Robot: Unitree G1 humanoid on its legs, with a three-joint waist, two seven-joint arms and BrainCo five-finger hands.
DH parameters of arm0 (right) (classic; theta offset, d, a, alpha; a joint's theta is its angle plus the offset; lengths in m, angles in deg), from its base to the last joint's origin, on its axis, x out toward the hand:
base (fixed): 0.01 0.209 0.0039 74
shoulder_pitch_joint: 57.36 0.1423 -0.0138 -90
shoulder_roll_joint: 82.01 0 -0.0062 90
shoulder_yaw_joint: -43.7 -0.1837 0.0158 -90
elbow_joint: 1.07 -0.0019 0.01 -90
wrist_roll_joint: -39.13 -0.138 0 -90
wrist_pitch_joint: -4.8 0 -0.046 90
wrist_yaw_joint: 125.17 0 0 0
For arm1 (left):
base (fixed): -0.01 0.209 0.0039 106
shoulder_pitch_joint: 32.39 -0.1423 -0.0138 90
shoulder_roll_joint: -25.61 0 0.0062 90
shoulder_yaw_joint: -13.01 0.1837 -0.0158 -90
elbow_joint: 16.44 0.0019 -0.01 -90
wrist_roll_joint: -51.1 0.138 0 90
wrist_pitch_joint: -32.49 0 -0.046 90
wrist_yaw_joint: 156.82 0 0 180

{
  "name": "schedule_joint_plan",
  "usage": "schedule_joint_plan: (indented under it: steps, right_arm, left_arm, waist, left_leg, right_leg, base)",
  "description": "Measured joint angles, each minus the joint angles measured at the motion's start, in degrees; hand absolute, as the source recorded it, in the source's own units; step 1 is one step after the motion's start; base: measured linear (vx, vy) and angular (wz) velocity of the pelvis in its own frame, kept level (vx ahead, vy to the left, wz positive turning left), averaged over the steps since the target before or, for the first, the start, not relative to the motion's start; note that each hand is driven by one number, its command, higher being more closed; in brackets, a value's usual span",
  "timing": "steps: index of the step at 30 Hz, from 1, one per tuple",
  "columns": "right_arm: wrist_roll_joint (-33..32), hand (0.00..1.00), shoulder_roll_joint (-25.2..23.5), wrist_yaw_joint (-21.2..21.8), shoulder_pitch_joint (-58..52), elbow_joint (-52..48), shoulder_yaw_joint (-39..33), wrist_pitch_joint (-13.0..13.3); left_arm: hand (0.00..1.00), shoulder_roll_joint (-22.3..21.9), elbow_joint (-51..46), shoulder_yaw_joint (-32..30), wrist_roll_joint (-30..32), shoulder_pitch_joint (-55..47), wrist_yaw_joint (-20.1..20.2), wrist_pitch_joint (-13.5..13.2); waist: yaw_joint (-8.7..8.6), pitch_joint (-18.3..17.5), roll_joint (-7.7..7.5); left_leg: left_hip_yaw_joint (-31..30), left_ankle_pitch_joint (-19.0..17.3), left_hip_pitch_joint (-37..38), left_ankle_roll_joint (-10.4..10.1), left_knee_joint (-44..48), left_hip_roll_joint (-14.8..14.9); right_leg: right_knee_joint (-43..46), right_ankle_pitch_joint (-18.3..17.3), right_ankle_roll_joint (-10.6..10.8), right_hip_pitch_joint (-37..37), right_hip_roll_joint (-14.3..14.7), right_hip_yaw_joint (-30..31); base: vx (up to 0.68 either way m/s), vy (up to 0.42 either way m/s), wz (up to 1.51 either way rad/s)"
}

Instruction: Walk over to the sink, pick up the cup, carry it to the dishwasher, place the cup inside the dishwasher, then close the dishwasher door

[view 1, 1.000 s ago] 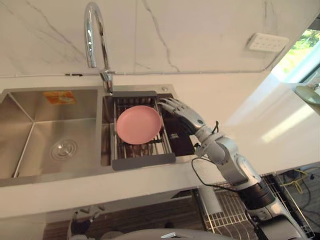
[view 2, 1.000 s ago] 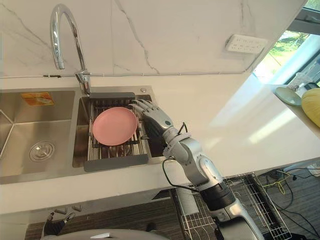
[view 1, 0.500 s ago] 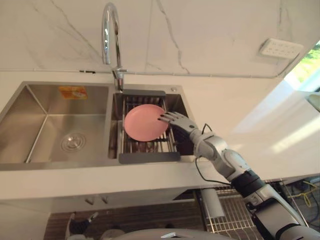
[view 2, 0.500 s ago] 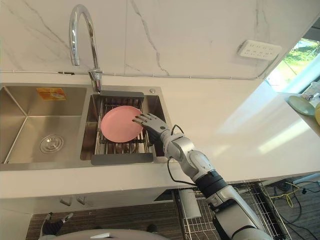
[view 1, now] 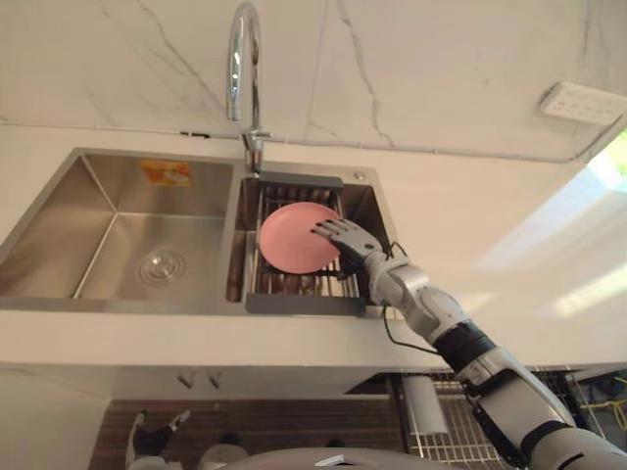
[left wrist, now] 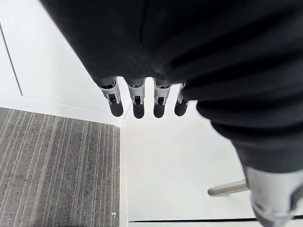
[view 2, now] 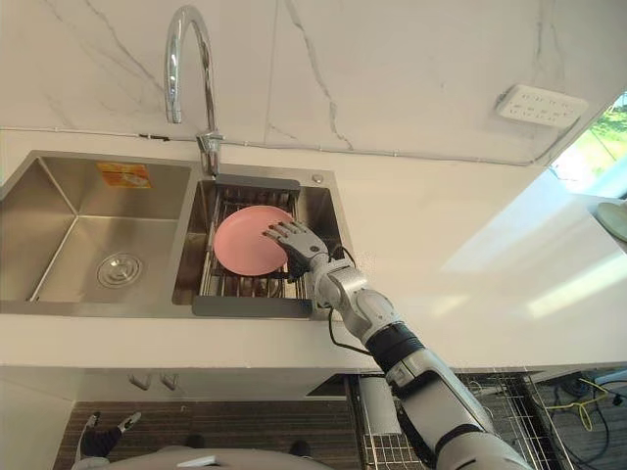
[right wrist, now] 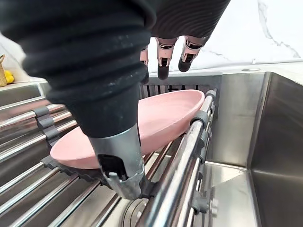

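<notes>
This is a home kitchen. A double stainless steel sink [view 1: 61,211] is set into a white counter [view 1: 470,211], with a tall curved faucet [view 1: 243,59] behind it. A drain rack [view 1: 304,305] over the right basin [view 1: 375,210] carries a pink plate [view 1: 292,240]. The wall [view 1: 441,69] behind is white marble with a power socket [view 1: 580,102].

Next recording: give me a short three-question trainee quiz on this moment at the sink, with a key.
1. True or false: the pink plate lies in the sink's left basin.
2. Which hand reaches over the plate's edge? A) left hand B) right hand
3. Fill in: the plate rests on a ____ set across the right basin.

Key: 1 false; 2 B; 3 rack.
</notes>
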Motion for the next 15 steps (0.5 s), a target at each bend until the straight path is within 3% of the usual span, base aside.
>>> schedule_joint_plan:
  steps: [3, 15]
  right_arm:
    - [-0.1, 0.0, -0.1, 0.02, 0.44, 0.01, 0.0, -1.16]
    - [2.41, 0.0, -2.32, 0.25, 4.28, 5.04, 3.02, -0.82]
  left_arm:
    - [0.0, -0.02, 0.0, -0.07, 0.0, -0.04, 0.0, 0.0]
    - [0.0, -0.09, -2.04, -0.18, -0.12, -0.43, 0.32, 0.54]
  waist:
    - [0.02, 0.01, 0.0]
    - [0.96, 1.75, -0.75]
  left_leg:
    - [-0.69, 0.19, -0.07, -0.02, 0.0, -0.19]
    - [-1.53, 0.69, -0.81, 0.24, 0.0, -0.43]
  right_leg:
    - [0.0, 0.02, 0.03, 0.01, -0.23, -0.72]
    - [0.09, 0.13, 0.08, 0.09, -0.46, -1.59]
  base:
    - [-0.01, -0.001, 0.1]
    - [-0.03, -0.002, 0.04]
